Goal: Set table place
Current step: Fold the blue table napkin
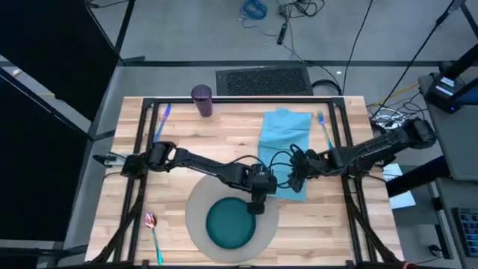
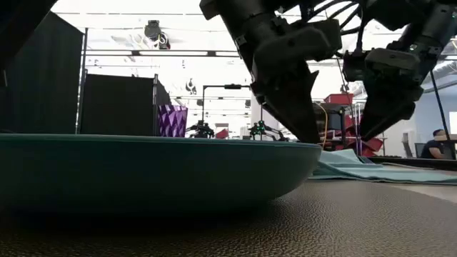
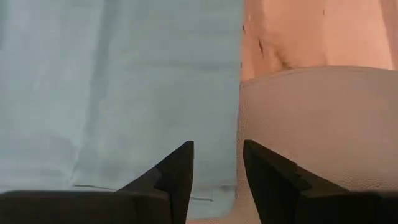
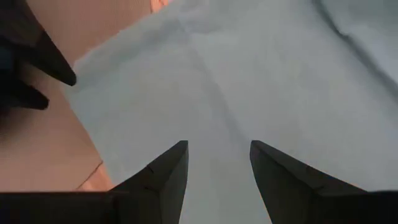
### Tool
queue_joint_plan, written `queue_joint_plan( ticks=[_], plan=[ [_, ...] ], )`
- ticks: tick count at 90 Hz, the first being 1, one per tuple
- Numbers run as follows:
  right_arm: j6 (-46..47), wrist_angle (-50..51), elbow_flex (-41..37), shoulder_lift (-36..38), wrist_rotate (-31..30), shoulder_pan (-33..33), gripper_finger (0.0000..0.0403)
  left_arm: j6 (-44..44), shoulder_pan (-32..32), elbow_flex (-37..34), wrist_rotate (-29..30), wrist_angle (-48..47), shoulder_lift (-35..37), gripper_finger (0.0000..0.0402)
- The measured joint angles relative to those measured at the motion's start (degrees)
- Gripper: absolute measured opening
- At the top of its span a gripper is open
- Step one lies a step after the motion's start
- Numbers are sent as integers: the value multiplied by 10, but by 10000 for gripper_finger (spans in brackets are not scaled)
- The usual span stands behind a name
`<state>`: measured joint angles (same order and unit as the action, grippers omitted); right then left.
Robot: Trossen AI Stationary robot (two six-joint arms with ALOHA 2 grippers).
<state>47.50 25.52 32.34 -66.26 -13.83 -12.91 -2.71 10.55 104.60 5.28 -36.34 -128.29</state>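
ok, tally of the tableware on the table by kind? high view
Mat: 1
Plate: 1
Napkin: 1
Cup: 1
Spoon: 1
Blue utensils: 2, one by the left frame rail, one right of the napkin; which is fork or knife I cannot tell.
Total: 7

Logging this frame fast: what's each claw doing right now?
Left claw: open, empty, above the napkin's edge beside the grey mat.
Right claw: open, empty, over the napkin.
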Motion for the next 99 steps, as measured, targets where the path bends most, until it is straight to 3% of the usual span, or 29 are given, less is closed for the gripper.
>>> queue_joint_plan(
  ticks=[77,99],
  plan=[
    [-3,-11,0,-1,1,-1,167,0,9,1,47,-1,-34,125],
    [-2,-9,0,-56,-10,-11,141,0,9,1,55,-3,-34,125]
  ],
)
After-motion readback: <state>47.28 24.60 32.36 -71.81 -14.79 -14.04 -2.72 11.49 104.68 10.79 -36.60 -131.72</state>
